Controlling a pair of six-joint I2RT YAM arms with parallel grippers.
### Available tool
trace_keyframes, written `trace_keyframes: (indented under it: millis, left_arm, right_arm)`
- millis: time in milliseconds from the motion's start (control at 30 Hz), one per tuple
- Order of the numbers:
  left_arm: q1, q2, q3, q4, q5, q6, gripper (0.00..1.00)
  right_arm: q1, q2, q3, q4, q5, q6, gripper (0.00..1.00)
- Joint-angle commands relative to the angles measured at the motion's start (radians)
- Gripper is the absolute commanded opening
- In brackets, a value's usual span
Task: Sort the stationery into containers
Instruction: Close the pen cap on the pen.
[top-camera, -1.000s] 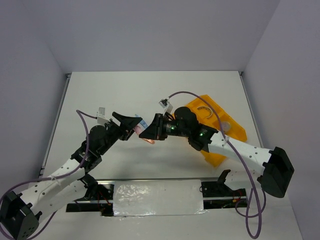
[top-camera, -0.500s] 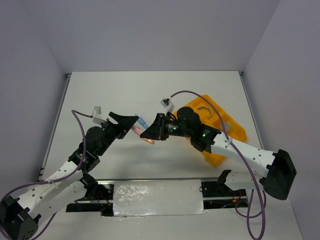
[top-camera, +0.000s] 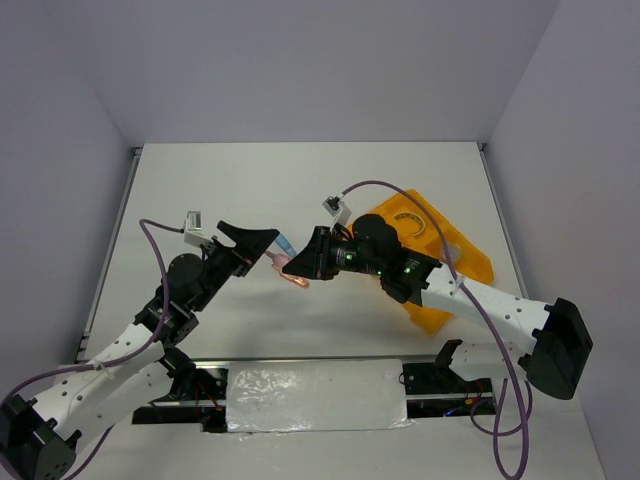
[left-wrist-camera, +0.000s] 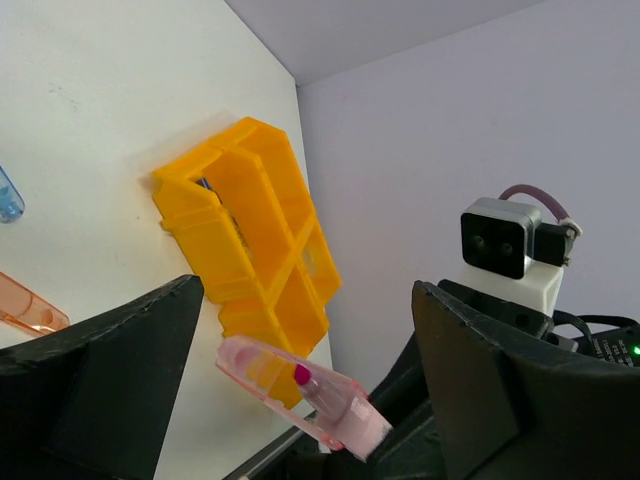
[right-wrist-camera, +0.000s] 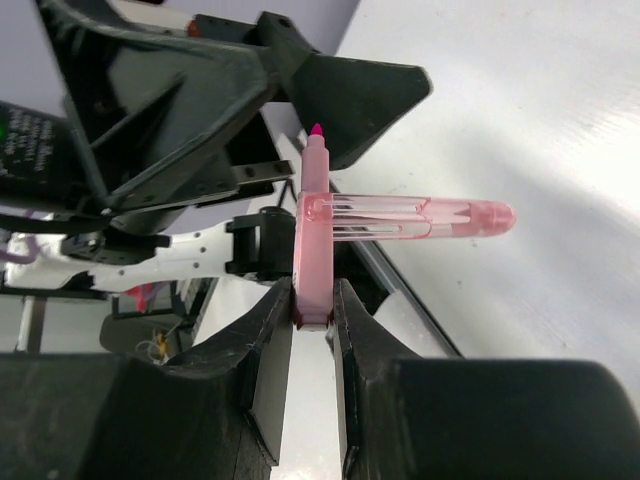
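Salmon-pink pen piece (right-wrist-camera: 315, 235) is pinched in my right gripper (right-wrist-camera: 313, 305), held up over the table (top-camera: 200, 190), left of the orange tray (top-camera: 470, 262); my left gripper (top-camera: 268, 248) gapes open just beside it.

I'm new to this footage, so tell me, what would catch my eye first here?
The two arms are nose to nose at mid-table. The right gripper is shut on a pink pen, held right in front of the wide-open left gripper. After that, the bright orange tray stands out on the right side of the table, partly hidden by the right arm.
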Motion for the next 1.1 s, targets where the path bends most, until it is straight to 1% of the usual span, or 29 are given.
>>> trace_keyframes:
  millis: [0,33,67,133,167,300,367,533,700,767,800,867,933,1067]
  left_arm:
    - [0.001,0.004,0.039,0.056,0.049,-0.027,0.99]
    - [0.001,0.011,0.034,0.045,0.077,-0.05,0.99]
    - [0.001,0.013,0.034,0.007,0.086,-0.112,0.99]
    - [-0.001,0.027,0.016,-0.004,0.131,-0.174,0.99]
    - [-0.004,0.031,0.005,-0.001,0.142,-0.233,0.99]
    - [-0.021,0.038,-0.036,0.053,0.163,-0.329,0.99]
    - [-0.025,0.041,-0.037,0.061,0.18,-0.36,0.99]
    - [-0.027,0.047,-0.027,0.032,0.206,-0.387,0.99]
    - [-0.027,0.047,-0.081,0.097,0.2,-0.435,0.99]
    - [-0.025,0.044,-0.093,0.11,0.182,-0.435,0.94]
    - [-0.024,0.041,-0.098,0.116,0.171,-0.426,0.92]
    - [-0.022,0.028,-0.104,0.116,0.156,-0.412,0.91]
    - [-0.016,0.004,-0.104,0.104,0.114,-0.38,0.88]
    - [-0.011,-0.047,-0.086,0.081,0.039,-0.311,0.86]
  right_arm:
    - [0.008,0.014,0.048,-0.054,0.071,-0.038,0.0]
    - [0.008,0.019,0.059,-0.065,0.091,-0.043,0.0]
    - [0.008,0.024,0.067,-0.093,0.111,-0.046,0.0]
    - [0.006,0.036,0.081,-0.119,0.159,-0.044,0.0]
    - [0.006,0.041,0.084,-0.118,0.168,-0.041,0.0]
    - [0.006,0.082,0.098,-0.076,0.16,-0.035,0.0]
    - [0.006,0.099,0.09,0.006,0.143,-0.038,0.0]
    - [0.006,0.122,0.116,0.042,0.148,-0.055,0.0]
    - [0.005,0.137,0.121,0.151,0.081,-0.057,0.0]
    - [0.006,0.131,0.098,0.215,0.041,-0.044,0.0]
    - [0.006,0.127,0.088,0.231,0.03,-0.043,0.0]
    - [0.009,0.11,0.07,0.246,0.01,-0.037,0.0]
    - [0.012,0.096,0.041,0.257,-0.002,-0.026,0.0]
    - [0.02,0.047,-0.017,0.3,-0.036,0.014,0.0]
